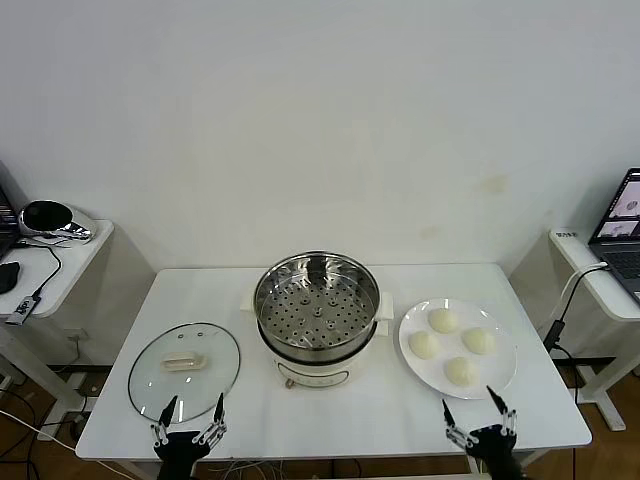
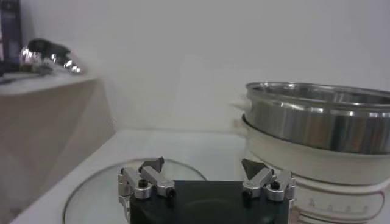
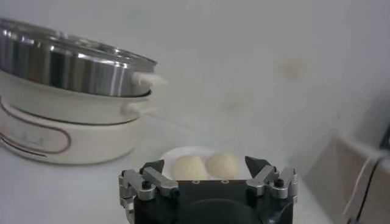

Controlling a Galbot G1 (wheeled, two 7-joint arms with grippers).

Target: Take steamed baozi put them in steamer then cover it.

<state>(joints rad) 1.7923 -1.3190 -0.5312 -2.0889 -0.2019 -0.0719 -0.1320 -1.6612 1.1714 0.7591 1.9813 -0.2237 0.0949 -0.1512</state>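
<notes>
Both arms sit low at the near edge of the white tabletop (image 1: pixel 330 410). The left hand (image 1: pixel 189 420) hovers spread wide and empty just in front of the glass lid (image 1: pixel 184 368), which lies flat to the left of the steamer (image 1: pixel 316 300). The right hand (image 1: pixel 480 420) gapes too, holding nothing, just short of the white plate (image 1: pixel 505 375). Four steamed baozi (image 1: pixel 452 345) rest on that plate, right of the empty steamer at mid-table.

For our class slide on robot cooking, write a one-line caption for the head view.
Open steamer sits centre-table, glass lid on its left, four baozi on a plate on its right; left hand and right hand wait open.
</notes>
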